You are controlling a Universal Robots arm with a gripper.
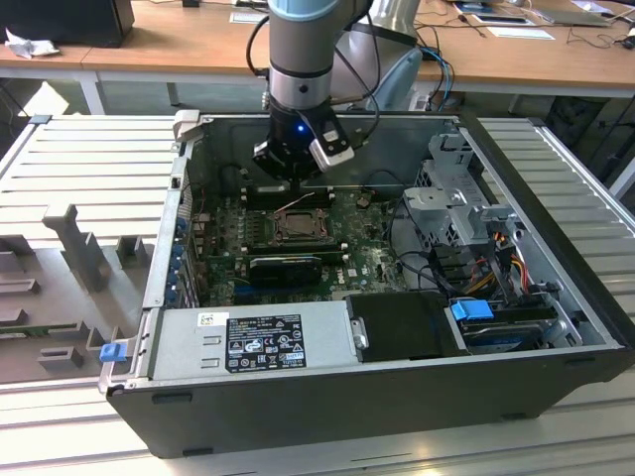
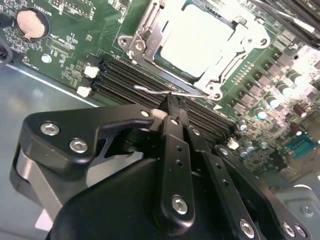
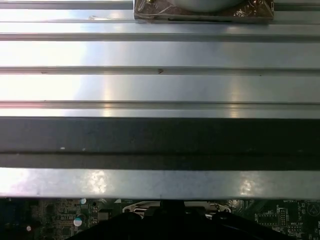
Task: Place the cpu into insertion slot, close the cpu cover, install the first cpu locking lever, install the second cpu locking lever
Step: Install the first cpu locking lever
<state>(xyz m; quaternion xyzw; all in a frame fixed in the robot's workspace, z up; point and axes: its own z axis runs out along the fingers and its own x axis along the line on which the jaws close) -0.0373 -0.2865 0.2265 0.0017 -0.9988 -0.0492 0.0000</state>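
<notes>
In the exterior view my gripper (image 1: 290,178) hangs inside the open computer case, just behind the insertion slot (image 1: 298,226) on the green motherboard. In the second wrist view the cpu (image 2: 200,40) lies in the slot, its bright metal top showing through the window of the cpu cover (image 2: 141,37), which lies flat over it. A thin wire locking lever (image 2: 150,91) runs along the socket's near edge. The gripper (image 2: 172,104) is shut, its black fingertips (image 2: 173,112) pressed together and resting against that lever wire.
Black memory slots (image 2: 125,77) lie between the gripper and the socket, and a coin battery (image 2: 31,22) sits off to the side. A black expansion card (image 1: 286,266), power supply (image 1: 253,337) and drive cage with cables (image 1: 456,203) crowd the case. Grey fixtures (image 1: 79,248) stand outside.
</notes>
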